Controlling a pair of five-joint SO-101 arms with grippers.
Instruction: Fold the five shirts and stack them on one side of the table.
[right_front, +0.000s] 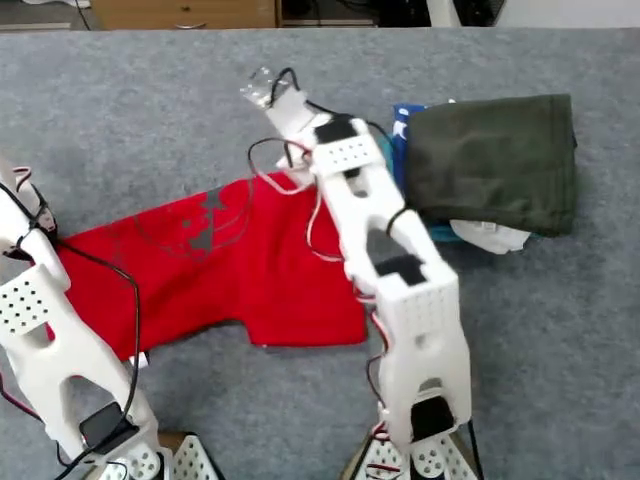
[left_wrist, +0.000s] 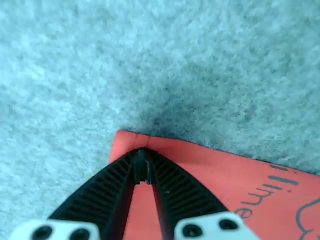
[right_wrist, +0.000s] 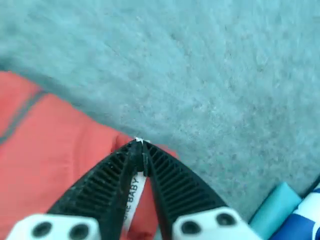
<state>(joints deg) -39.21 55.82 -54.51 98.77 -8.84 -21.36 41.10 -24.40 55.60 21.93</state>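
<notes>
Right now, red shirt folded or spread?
Partly folded: the red shirt lies folded in half lengthwise on the table, print showing, unlike the fully folded green shirt.

Soft, even light falls from above on the grey table (right_front: 120, 110), bright throughout. Shadows are weak: a dim smudge lies on the table just beyond the red shirt (left_wrist: 215, 175) corner in the left wrist view (darkest beside the hem). The white arms (right_front: 410, 290) catch the light brightly.

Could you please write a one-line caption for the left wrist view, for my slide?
The left gripper is shut on a corner of the red shirt on the grey table.
</notes>
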